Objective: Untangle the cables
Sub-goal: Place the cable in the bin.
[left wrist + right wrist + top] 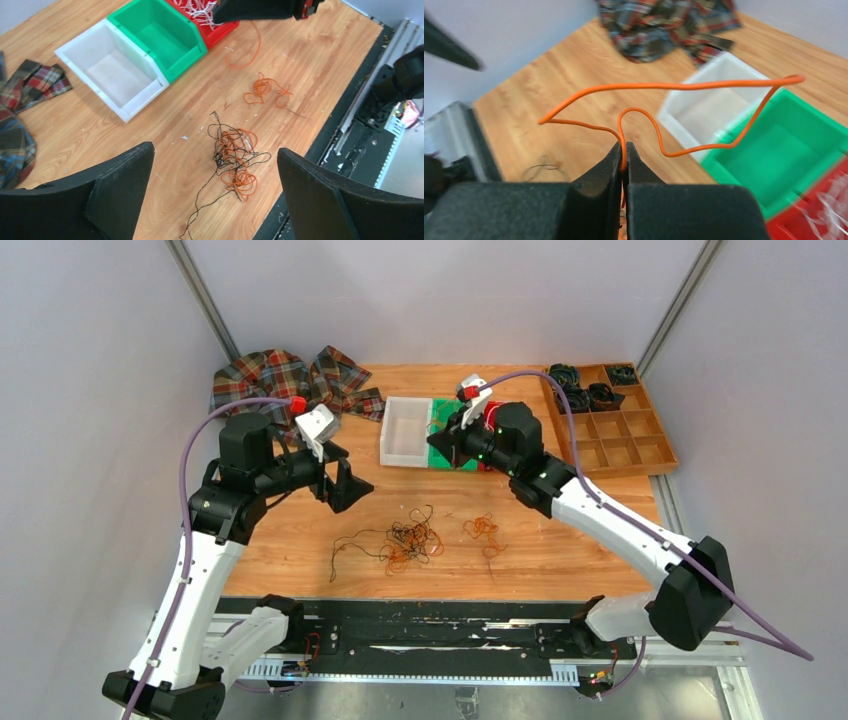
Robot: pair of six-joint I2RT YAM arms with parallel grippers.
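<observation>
The right gripper (624,150) is pressed shut on a single orange cable (684,86), nipped at the very tips of its fingers. The wire rises from the grip, bends into a small hump and runs on in a long loose loop in the air. This gripper hangs over the row of bins at the middle of the worktop's far edge, and in the left wrist view a free end of the same wire dangles from it down toward the wood.

The left gripper (214,152) stands wide open with nothing in it, raised above the worktop (560,550) left of the middle. Its two black fingers (125,185) frame the main tangle (232,160), a knot of black and orange cables that lies flat on the wood near the middle of the near edge, with one black strand trailing toward that edge. A smaller orange bundle (265,90) lies just to the right of the tangle, apart from it.

At the far edge three bins sit touching side by side: a white bin (142,100), a green bin (187,62) and a red bin (222,32) that holds white cables (200,10). A plaid cloth (285,380) is crumpled at the far-left corner. A wooden compartment tray (620,430) fills the far-right corner, with dark coiled rolls (580,390) in its far compartments
</observation>
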